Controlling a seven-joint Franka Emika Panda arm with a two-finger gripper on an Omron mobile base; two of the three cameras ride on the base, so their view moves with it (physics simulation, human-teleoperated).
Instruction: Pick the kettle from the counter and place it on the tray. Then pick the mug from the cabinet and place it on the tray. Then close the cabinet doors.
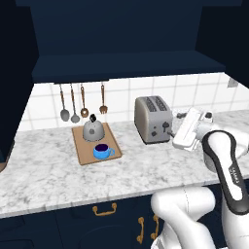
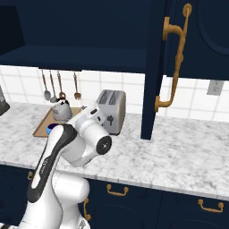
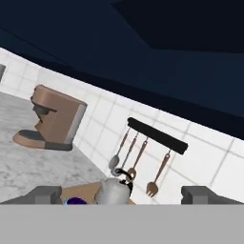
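Kitchen of navy cupboards and white wall tiles, with long white-grey veined marble bench (image 1: 48, 170) running across. On flat light-brown wooden tray (image 1: 82, 146): small squat grey metal kettle (image 1: 92, 129) with black handle at the back, small bright blue mug (image 1: 102, 151) just in front of it. Both carrying steps look done, judging by that. Left to do: shutting the dark navy upper cabinet (image 1: 121, 63). One dark navy cabinet door (image 2: 154, 67) with its long curved brass handle (image 2: 172, 60) standing swung out over the bench, upright, handle axis vertical. Claw (image 3: 121, 194) released, fingertips spread wide, nothing between them, aimed low toward kettle and hanging copper utensils (image 1: 82, 102). White hand close beside boxy silver toaster (image 1: 153, 119). Open door up and to the right of the hand, well above it; next move likely a lift and swing rightward to reach its outer face.
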